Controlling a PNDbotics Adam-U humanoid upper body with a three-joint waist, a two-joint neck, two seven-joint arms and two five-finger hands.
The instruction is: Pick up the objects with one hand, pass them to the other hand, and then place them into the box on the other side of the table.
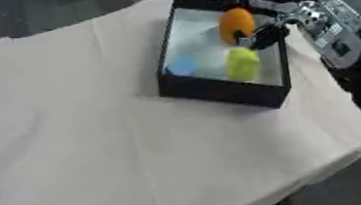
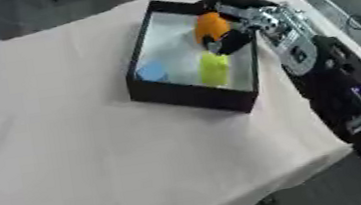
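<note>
Right hand point(image 1: 271, 17) is open beside an orange rounded object point(image 1: 236, 24), which lies in the black-walled box with pale floor point(image 1: 218, 90). We count a yellow-green object point(image 1: 243, 64) and a small blue one point(image 1: 182, 67) already inside. Remaining, we judge: draw the hand away from the orange one. Left hand unseen.

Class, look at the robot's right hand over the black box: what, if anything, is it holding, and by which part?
The right hand holds nothing; it is open beside the orange object, which lies in the box.
</note>
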